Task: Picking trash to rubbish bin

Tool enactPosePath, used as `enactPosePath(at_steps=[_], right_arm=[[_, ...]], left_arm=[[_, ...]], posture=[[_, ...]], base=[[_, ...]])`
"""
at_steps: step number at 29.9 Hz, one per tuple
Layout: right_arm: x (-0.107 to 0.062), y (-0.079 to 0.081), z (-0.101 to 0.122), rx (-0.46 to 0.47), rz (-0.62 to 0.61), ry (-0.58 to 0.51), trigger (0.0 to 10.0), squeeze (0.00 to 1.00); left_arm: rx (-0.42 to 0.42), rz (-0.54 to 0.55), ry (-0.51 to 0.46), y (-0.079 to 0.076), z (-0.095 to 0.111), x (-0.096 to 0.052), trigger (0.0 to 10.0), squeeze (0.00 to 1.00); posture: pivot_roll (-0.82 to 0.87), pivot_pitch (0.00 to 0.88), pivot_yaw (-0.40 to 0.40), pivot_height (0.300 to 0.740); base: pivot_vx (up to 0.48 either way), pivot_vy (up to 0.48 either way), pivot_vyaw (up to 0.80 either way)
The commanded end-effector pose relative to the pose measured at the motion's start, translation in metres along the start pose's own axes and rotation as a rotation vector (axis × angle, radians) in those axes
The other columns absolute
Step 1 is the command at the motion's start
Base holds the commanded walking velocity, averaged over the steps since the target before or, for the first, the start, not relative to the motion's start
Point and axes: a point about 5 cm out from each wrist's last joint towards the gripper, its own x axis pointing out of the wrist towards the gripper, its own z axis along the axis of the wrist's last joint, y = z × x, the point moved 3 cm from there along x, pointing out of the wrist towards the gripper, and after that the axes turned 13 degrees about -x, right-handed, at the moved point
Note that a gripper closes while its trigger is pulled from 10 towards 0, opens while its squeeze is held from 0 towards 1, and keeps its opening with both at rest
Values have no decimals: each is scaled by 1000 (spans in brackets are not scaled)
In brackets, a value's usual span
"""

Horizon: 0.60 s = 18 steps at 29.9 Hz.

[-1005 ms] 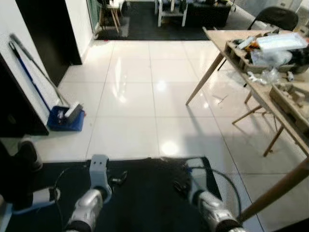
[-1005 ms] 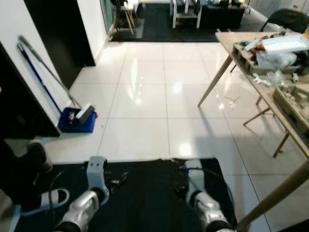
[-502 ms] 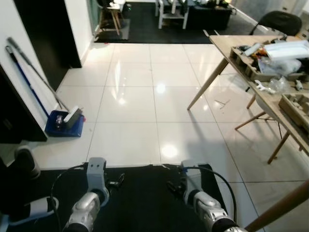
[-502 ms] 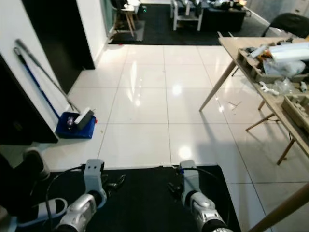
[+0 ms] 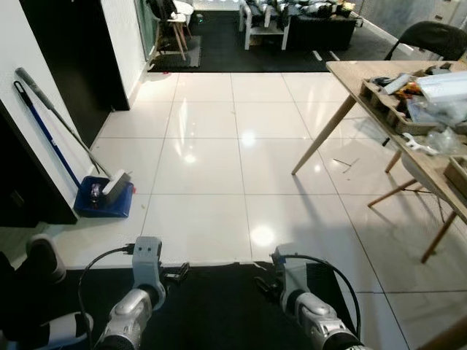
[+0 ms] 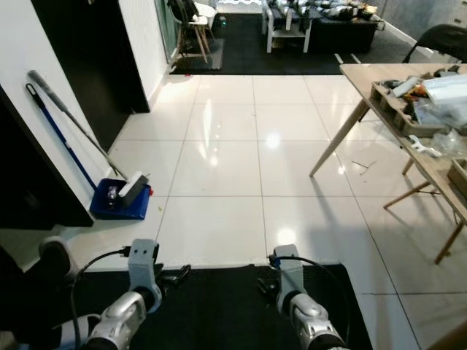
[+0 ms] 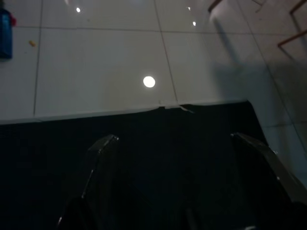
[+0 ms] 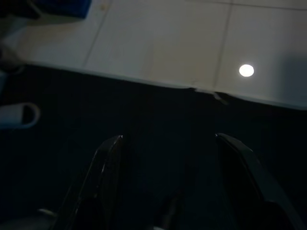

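Both arms low over the black mat (image 5: 219, 306). Left gripper (image 7: 192, 158) and right gripper (image 8: 168, 158) spread wide, holding nothing. No rubbish bin visible. Small scrap (image 5: 345, 163) lies far right by the table (image 5: 350, 73) leg. Walk there first; keep clear of the blue dustpan (image 5: 106, 195).

"What is by the wall?"
"A blue dustpan (image 5: 103, 195) on the white floor (image 5: 219, 146), with a broom (image 5: 44, 138) leaning beside it."
"And over there?"
"A wooden worktop (image 5: 365, 76) with a chair (image 5: 427, 36)."
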Motion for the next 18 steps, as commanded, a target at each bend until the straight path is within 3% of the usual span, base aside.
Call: enactPosePath(at_steps=[1,18], right_arm=[[0,2,-3,4,4,9,10000,0],[1,3,-1,0,12,10,10000,0]], left_arm=[[-1,4,10,1,-3,-1,10000,0],[-8,10,12,2,-5,-2,10000,0]], posture=[[-95,43,11,740],[-90,47,5,740]], base=[[255,0,0],[258,0,0]])
